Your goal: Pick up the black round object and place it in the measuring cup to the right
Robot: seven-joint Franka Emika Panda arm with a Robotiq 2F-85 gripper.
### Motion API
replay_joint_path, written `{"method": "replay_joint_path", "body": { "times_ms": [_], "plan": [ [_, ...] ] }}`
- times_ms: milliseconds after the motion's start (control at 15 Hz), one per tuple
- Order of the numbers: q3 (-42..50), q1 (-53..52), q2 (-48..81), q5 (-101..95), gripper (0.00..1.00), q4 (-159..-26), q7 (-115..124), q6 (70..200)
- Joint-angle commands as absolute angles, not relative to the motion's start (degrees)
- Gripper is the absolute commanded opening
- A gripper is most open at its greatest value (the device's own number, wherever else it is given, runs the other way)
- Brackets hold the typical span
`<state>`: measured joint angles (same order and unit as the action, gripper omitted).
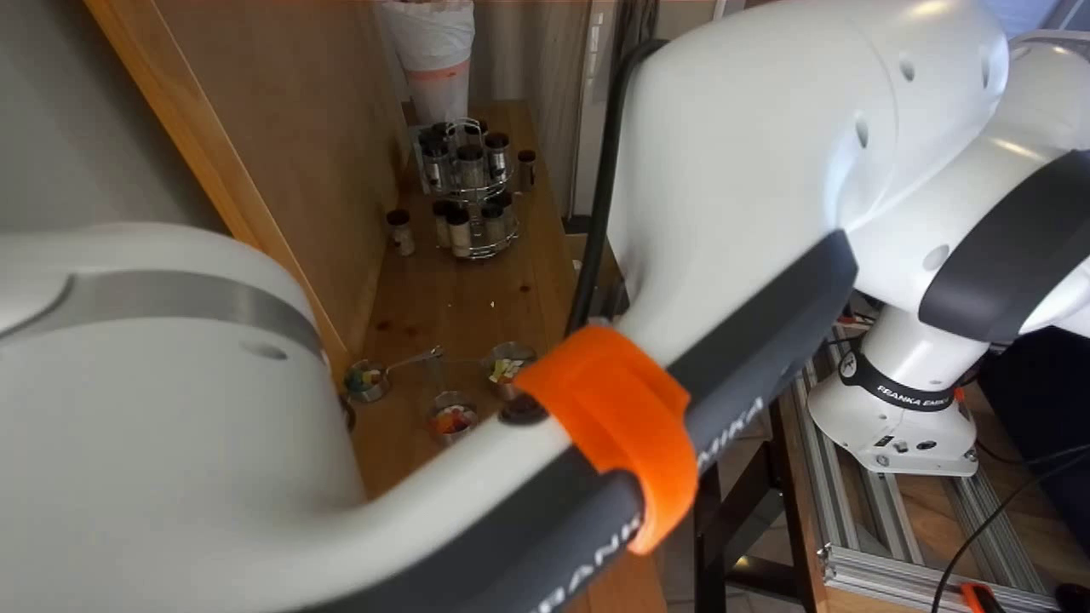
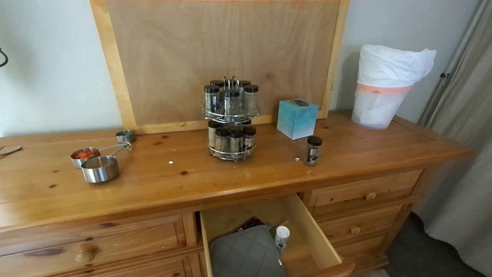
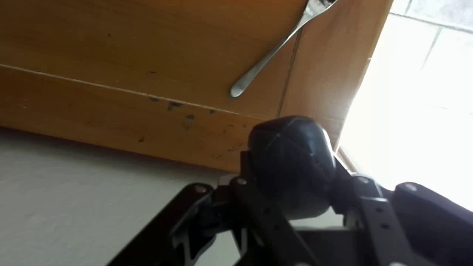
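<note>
My gripper point(image 3: 292, 171) is clamped on the black round object point(image 3: 290, 155), one finger to each side of it. The wrist view is dark down there, so I can't quite say where my right pad ends and the object begins. Its upper part stands clear of my fingertips and catches some light. Behind it, two edges of the wooden table point(image 3: 111, 44) run toward a corner that the object hides from me. A fork point(image 3: 266, 61) lies on the wood near that corner, its head cut off by the top of my view.

My arm point(image 1: 741, 128) slants across an exterior view, an orange band point(image 1: 613, 426) wrapped around it.

The measuring cup point(image 2: 100, 175) stands upright on the left part of the table in an exterior view, with pale pieces point(image 1: 508, 369) inside. It is nearer the front edge than its two neighbours: a cup with red contents point(image 2: 77, 161) just behind it, and a smaller cup point(image 2: 125, 139) close to the back edge.

Farther right, a spice rack point(image 2: 230, 157) stands between the back and front edges. A tissue box point(image 2: 296, 121) is by the back edge, a loose spice jar point(image 2: 312, 154) nearer the front edge, and a lined bin point(image 2: 378, 109) near the back right corner. Below the front edge, an open drawer point(image 2: 311, 231) holds a gray quilted pad point(image 2: 246, 252) and a white-capped jar point(image 2: 281, 238).
</note>
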<state>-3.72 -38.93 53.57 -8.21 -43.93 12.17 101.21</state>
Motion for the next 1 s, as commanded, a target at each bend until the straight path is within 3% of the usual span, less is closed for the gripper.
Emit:
{"method": "replay_joint_path", "body": {
  "times_ms": [0, 933],
  "plan": [
    [-3.5, -36.4, 45.3, -7.6, 0.22, -57.4, 14.8, 106.4],
    [0.4, -33.1, 24.9, -10.4, 0.22, -91.8, 16.3, 133.2]
  ]
}}
